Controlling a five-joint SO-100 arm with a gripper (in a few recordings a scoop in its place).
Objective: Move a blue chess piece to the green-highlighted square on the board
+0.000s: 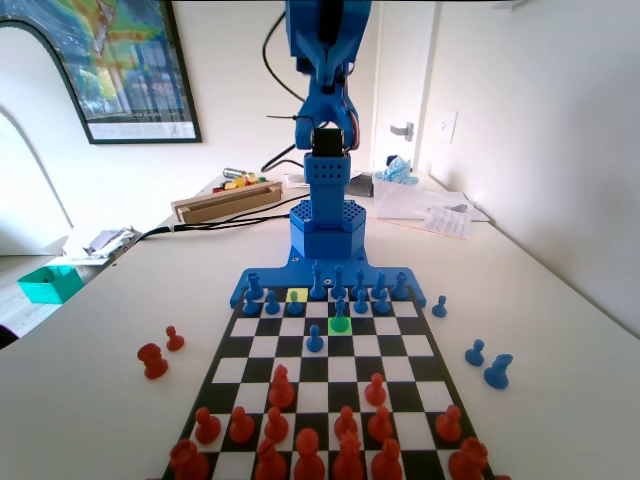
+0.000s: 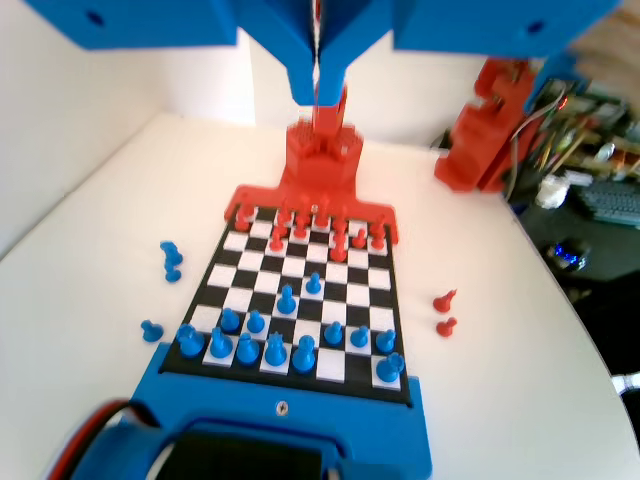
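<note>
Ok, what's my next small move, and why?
Probably just park the arm: a blue chess piece already seems to stand on the green-highlighted square, and the gripper hangs high above the board, shut and empty.

A home office or hobby room: a white table against white walls, a black-framed colourful poster, a light switch plate, scattered papers, a long cardboard box, black cables, and a dark keyboard.
</note>
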